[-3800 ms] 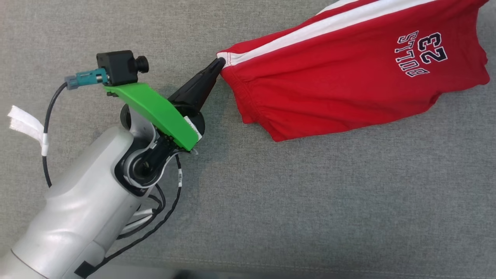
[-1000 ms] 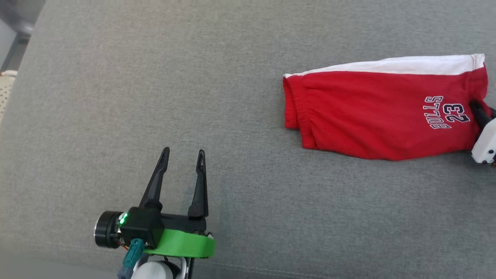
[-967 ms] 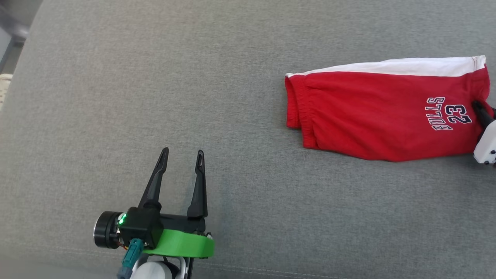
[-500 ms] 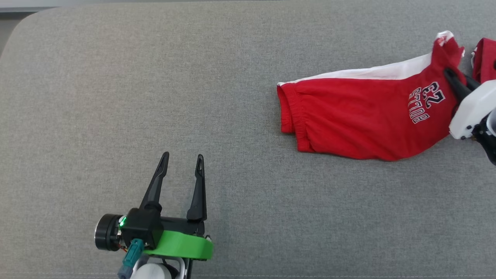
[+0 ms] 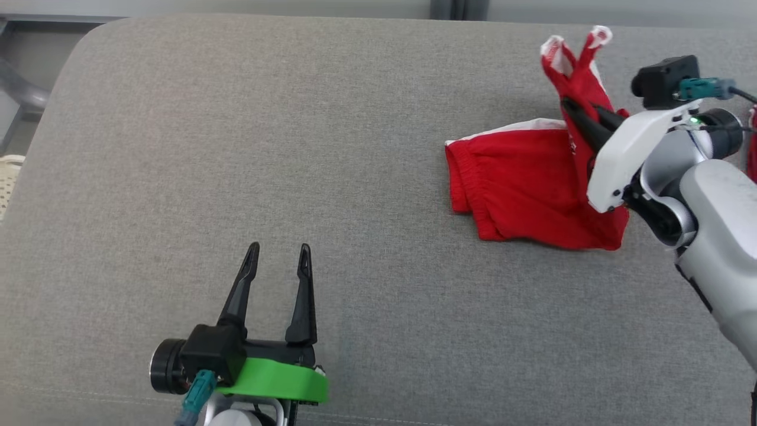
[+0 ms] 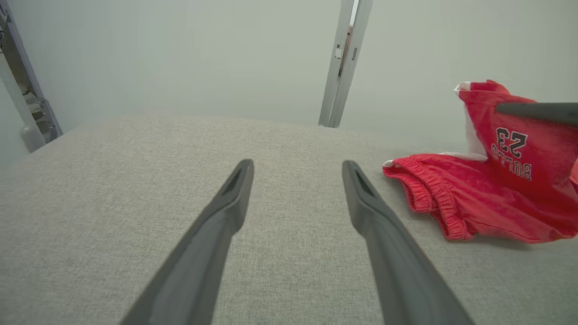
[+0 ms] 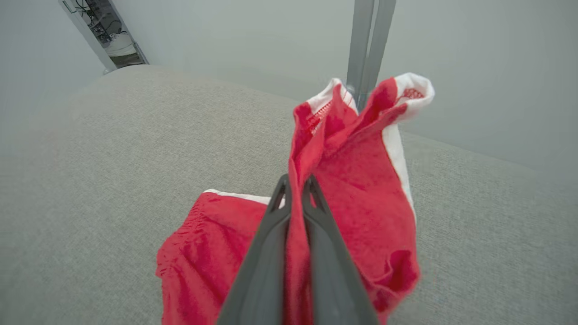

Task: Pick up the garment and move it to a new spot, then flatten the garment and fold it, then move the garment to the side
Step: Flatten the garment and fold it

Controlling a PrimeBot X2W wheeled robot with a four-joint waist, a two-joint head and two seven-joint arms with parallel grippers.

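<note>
**Fold under way, judging from the pose.** The red shorts [image 5: 520, 189] lie toward two o'clock on the grey worktop [image 5: 236, 148]. Their waistband [image 5: 466, 180] lies flat at the nine o'clock end. The leg end [image 5: 576, 59] is raised off the cloth and bunched, its white-trimmed hem pointing to twelve. The right arm [image 5: 715, 236] enters from four o'clock, its jaws together and clamped on that raised leg end. The left jaws, at seven o'clock and well apart from the shorts, stand apart and hold nothing. To fold well, the raised end should probably travel toward nine o'clock, high enough not to drag the lower layer, and come down hem to waistband before release. The risk is that the bunched hem lands crumpled or the waistband slides; the free left jaws could pin it.
</note>
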